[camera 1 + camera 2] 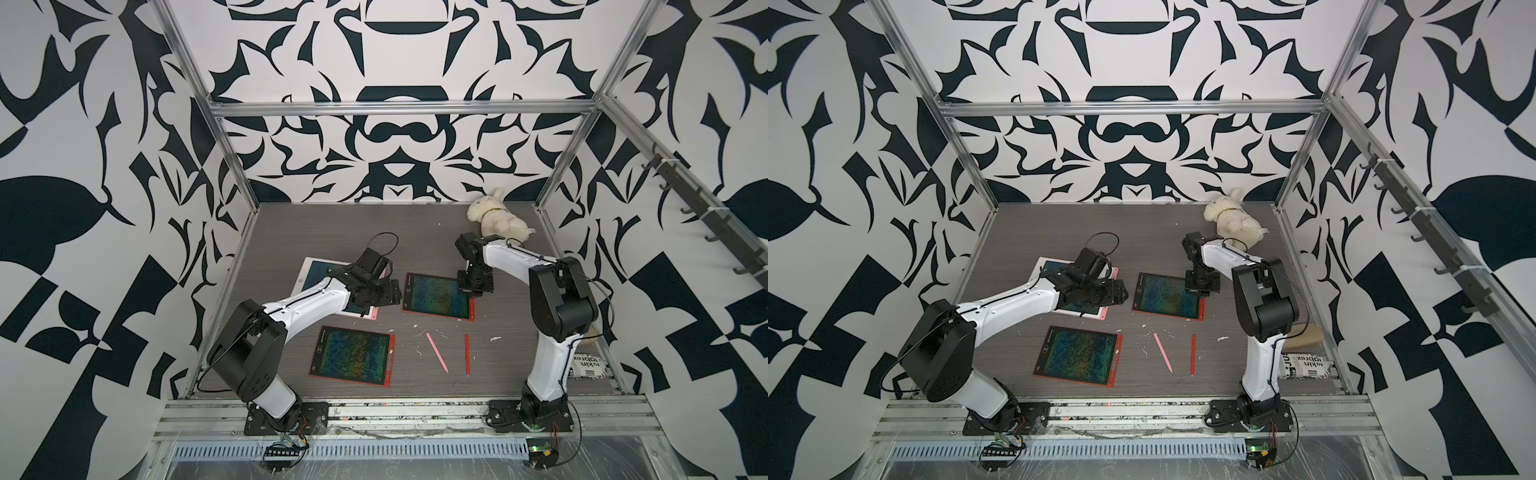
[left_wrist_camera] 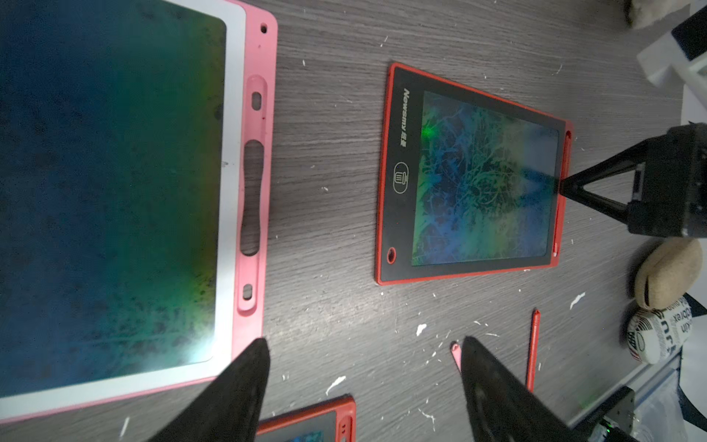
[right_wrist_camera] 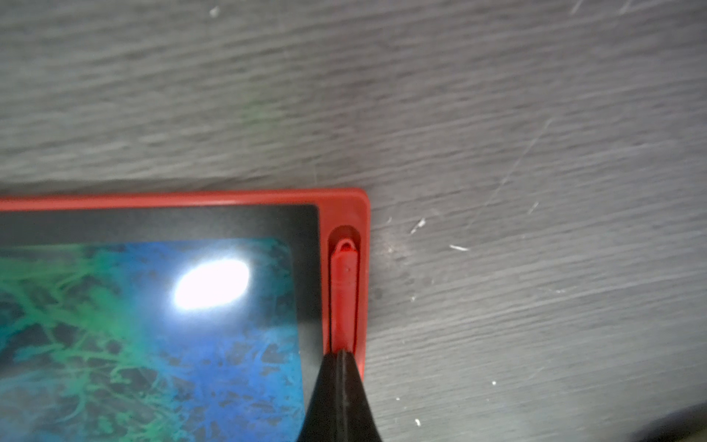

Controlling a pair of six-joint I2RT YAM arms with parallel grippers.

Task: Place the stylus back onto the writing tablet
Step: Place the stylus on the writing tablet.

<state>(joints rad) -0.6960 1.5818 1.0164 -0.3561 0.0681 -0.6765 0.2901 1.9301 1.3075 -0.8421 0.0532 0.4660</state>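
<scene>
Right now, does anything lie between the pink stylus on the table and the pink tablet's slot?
Nothing visible does. The pink stylus lies on bare table, and the stretch to the pink tablet's empty slot holds only white flecks. The open left jaws hover above that stretch.

Three tablets are lying flat on the table (image 1: 332,224). The left tablet (image 1: 312,274) is lying partly under the left arm (image 1: 307,301). The right tablet (image 1: 436,297) is lying beside it, a little apart. The near tablet (image 1: 351,357) is lying in front of those two. Right of the near tablet, the left pen (image 1: 437,352) and the right pen (image 1: 467,354) are lying side by side, not touching. A third pen (image 3: 344,291) is sitting in the slot along the right tablet's right edge, and the right gripper (image 3: 340,354) is touching it. A stuffed toy (image 1: 496,220) is lying in the far right corner.
</scene>
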